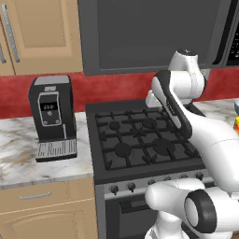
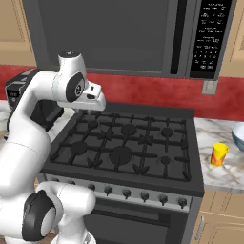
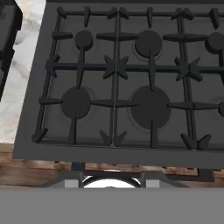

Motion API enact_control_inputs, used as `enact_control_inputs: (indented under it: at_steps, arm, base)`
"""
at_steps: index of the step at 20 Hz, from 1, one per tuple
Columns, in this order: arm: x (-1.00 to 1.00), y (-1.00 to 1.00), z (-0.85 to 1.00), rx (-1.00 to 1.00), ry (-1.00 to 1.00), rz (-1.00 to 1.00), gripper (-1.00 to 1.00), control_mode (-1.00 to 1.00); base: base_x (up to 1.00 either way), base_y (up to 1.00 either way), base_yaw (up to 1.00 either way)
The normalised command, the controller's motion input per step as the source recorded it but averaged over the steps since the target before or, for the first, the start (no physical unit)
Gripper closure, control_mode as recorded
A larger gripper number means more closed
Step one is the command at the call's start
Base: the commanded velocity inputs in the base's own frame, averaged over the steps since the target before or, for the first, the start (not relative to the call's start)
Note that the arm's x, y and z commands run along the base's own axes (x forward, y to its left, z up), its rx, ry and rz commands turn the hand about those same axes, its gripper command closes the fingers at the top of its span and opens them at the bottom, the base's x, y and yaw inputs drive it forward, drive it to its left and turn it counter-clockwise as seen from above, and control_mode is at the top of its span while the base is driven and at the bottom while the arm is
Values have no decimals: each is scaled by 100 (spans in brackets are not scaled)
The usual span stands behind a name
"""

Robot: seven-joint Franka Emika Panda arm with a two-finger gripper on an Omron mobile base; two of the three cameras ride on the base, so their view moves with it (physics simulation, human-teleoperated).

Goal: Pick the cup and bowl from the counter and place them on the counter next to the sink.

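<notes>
Evidently pre-grasp: small yellow tumbler (image 2: 219,154) stands on the marble counter (image 2: 224,174) right of the black stove (image 2: 124,147), pale blue-grey bowl (image 2: 238,135) just behind; finger spread untellable; reach rightward next.

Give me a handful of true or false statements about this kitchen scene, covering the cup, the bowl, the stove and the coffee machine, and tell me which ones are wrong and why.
1. The cup stands on the counter to the right of the stove. True.
2. The cup sits on a stove burner. False: it stands on the marble, off the stove.
3. The bowl is at the right edge of the right base view, beyond the cup. True.
4. The coffee machine stands right of the stove. False: it is on the counter to the stove's left.
5. A pot rests on the stove grates. False: the grates are bare.
</notes>
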Motion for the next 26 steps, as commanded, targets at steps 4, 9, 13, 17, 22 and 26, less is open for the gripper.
enact_control_inputs:
  at_steps: [4,9,13,17,22,26]
  arm:
    - [-11,0,-12,-1,16,-1,-100,-100]
    - [-15,-17,-46,-7,23,-1,-100,-100]
    - [0,-57,-29,-2,5,1,-100,-100]
    - [0,-74,0,0,0,0,-100,-100]
    - [0,-87,0,0,0,0,-100,-100]
    - [0,-94,0,0,0,0,-100,-100]
  base:
    - [0,0,0]
    - [0,0,0]
    - [0,0,0]
    - [0,0,0]
    - [0,0,0]
    - [0,0,0]
